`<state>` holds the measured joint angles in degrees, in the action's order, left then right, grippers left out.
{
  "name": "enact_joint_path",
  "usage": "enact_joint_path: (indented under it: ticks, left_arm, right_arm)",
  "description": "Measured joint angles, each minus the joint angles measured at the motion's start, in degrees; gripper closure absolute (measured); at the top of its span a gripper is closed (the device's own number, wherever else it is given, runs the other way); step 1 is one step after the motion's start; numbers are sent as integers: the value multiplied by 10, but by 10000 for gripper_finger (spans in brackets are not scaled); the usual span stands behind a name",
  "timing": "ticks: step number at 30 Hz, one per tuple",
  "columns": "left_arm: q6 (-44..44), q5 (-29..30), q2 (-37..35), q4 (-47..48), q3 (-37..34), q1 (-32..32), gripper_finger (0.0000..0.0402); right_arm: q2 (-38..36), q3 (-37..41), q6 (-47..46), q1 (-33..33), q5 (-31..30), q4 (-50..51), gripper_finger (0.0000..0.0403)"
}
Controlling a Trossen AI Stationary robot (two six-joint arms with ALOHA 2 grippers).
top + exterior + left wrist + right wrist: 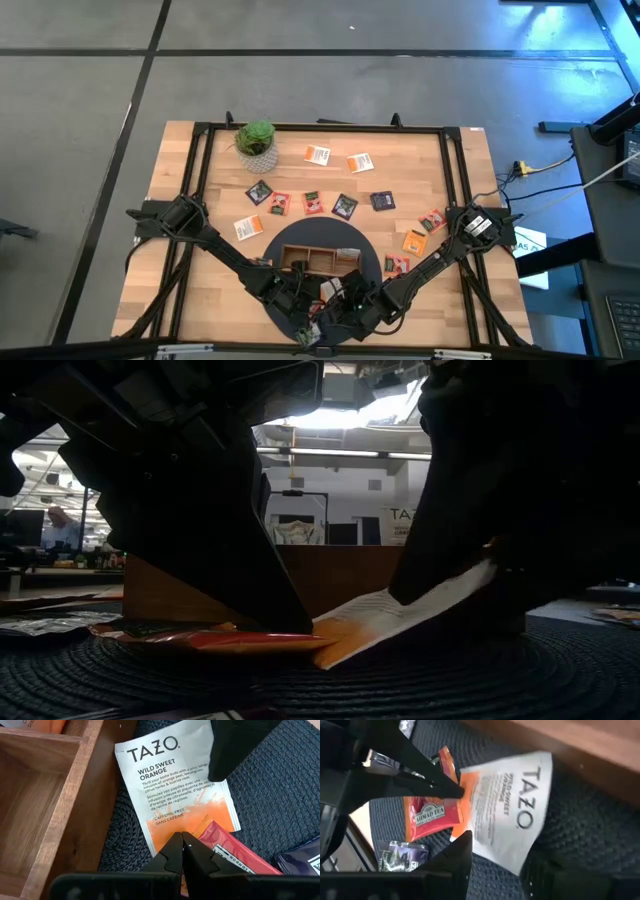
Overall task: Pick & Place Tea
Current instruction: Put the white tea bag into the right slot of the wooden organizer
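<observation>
A white-orange tea packet (pixel 175 785) lies on the dark round mat (pixel 375 262), just in front of the wooden tray (pixel 300 262). Its orange end rests on the mat beside a red packet (pixel 427 815); its white end (pixel 470 585) is tilted up. My left gripper (pixel 182 842) is shut, tips down at the orange end. My right gripper (pixel 497 860) is open, and its fingers stand on either side of the raised white corner (pixel 520 867). Whether they touch it, I cannot tell. My left gripper presses its shut fingertips (pixel 295 622) down on the packet's orange end (pixel 167 827), where that end meets the red packet's edge. The fingers slant down from the table's left and near side. That end stays on the mat while the white end stands tilted up.
A purple packet (pixel 400 855) lies on the mat near the red one. Several more packets (pixel 317 154) are spread over the wooden table beyond the tray. A small potted plant (pixel 256 138) stands at the far left. A black frame (pixel 320 126) borders the table.
</observation>
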<state>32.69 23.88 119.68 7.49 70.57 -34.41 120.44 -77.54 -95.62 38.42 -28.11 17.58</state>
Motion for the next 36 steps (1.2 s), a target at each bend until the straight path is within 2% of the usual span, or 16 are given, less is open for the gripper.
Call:
enact_joint_path:
  ticks: [8,23,28,36]
  left_arm:
    - [0,0,0,0,0,0,400]
    - [-19,-1,-9,-1,-1,0,399]
    - [-56,-23,-47,13,-5,0,396]
    - [-67,-12,-121,7,-3,2,394]
  right_arm:
    - [-9,0,18,5,-8,3,285]
    - [-9,0,46,5,0,36,395]
    - [-11,0,49,5,13,37,393]
    - [-48,0,145,5,25,42,397]
